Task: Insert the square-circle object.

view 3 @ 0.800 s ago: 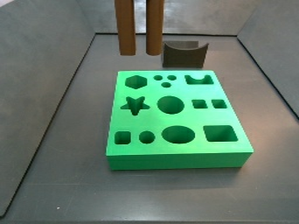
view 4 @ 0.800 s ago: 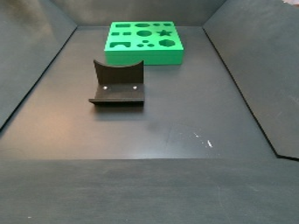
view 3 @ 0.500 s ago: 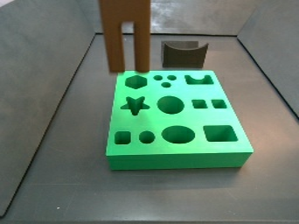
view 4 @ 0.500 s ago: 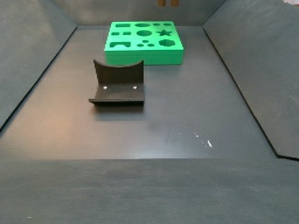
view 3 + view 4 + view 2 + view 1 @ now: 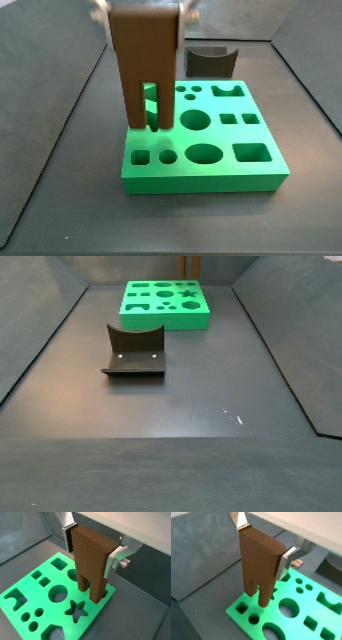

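Note:
My gripper [image 5: 144, 10] is shut on the blocky top of the square-circle object [image 5: 142, 60], a tall brown piece with two long parallel legs pointing down. In both wrist views the silver fingers [image 5: 290, 556] [image 5: 115, 558] clamp its top from two sides, gripper [image 5: 264, 539] [image 5: 92, 544] around the piece [image 5: 259, 562] [image 5: 90, 564]. The leg tips hang just above the green block [image 5: 201, 185] with shaped holes, near its star hole [image 5: 79, 611] and left side. I cannot tell whether they touch it. Part of the piece shows at the top edge, but not the gripper, in a side view where the block [image 5: 160, 322] is far away.
The fixture [image 5: 211, 62] stands on the dark floor behind the green block; in a side view it [image 5: 134, 351] is nearer than the block. Grey walls close in the floor on the sides and back.
The gripper has brought the brown piece from behind the block forward and down. Its legs now hang over the block's left part. The block and the fixture have not moved.

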Motion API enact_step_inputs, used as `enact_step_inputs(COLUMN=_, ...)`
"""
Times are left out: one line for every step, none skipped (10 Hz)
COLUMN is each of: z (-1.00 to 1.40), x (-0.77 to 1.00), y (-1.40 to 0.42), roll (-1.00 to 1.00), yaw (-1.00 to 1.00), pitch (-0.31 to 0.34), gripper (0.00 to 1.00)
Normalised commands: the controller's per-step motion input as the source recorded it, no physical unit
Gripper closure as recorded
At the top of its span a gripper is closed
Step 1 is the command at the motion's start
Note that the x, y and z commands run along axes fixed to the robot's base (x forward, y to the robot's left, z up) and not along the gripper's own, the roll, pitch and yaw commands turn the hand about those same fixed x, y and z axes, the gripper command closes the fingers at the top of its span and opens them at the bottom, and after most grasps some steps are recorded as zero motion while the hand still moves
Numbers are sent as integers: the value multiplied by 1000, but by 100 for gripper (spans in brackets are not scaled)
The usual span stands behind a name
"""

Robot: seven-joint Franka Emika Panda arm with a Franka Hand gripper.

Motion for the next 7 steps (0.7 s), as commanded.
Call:
enact_step_inputs(z=-514, x=489, y=-540, roll=316, yaw=60, pitch=170, gripper=100)
enact_step_inputs(z=-420, x=454, y=-560, roll=260, yaw=94, pitch=167, gripper=100)
enact_step_inputs(z=-237, x=277, y=-471, roll=207, yaw=129, pitch=149, gripper=100)
enact_step_inputs(z=-129, x=0, y=-340, roll=81, yaw=211, pitch=27, gripper=100)
enact_step_inputs(z=-134, x=-214, y=-177, roll=0, yaw=251, pitch=0, gripper=100)
enact_step_inputs(z=-143, x=-334, y=-103, roll=-79, yaw=360, pitch=-73, gripper=100)
enact_step_inputs(z=-103, x=-414, y=-20, roll=-143, yaw=411, pitch=-119, gripper=100)
